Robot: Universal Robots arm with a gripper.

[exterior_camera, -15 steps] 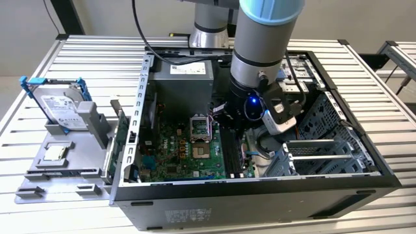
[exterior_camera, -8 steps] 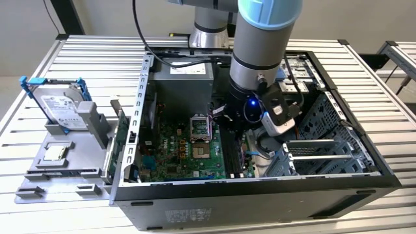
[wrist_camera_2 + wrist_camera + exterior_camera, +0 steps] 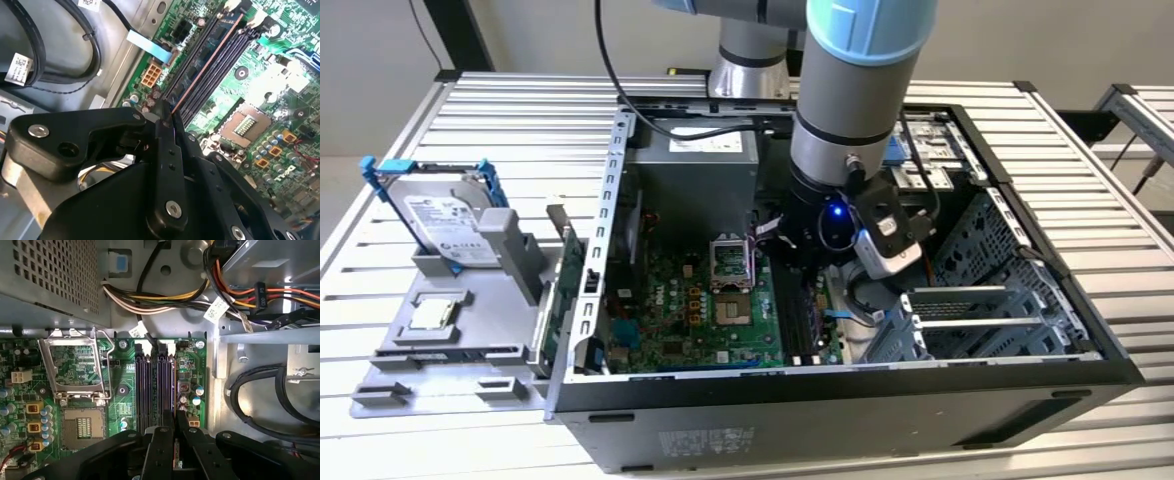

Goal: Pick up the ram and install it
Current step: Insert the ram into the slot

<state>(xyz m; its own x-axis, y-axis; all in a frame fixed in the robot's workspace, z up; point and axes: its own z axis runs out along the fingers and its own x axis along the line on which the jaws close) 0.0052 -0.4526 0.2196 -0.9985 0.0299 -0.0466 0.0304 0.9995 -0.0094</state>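
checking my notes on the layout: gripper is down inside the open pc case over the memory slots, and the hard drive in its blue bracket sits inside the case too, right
One thing is wrong. The gripper is inside the open case over the memory slots, but the hard drive in its blue bracket stands outside the case, on the grey tray at the exterior view's left. The exterior view shows this.

Matt black plastic gripper (image 3: 167, 117) (glossy green motherboard (image 3: 115, 385) beneath)

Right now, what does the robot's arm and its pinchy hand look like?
The arm is a thick round tube, silver-grey metal with a light blue band at its joint. A black cable curves down beside it. Near the wrist a small blue light glows, and a grey camera block is strapped on. The gripper is matte black, with flat angular fingers joined by silver screws.
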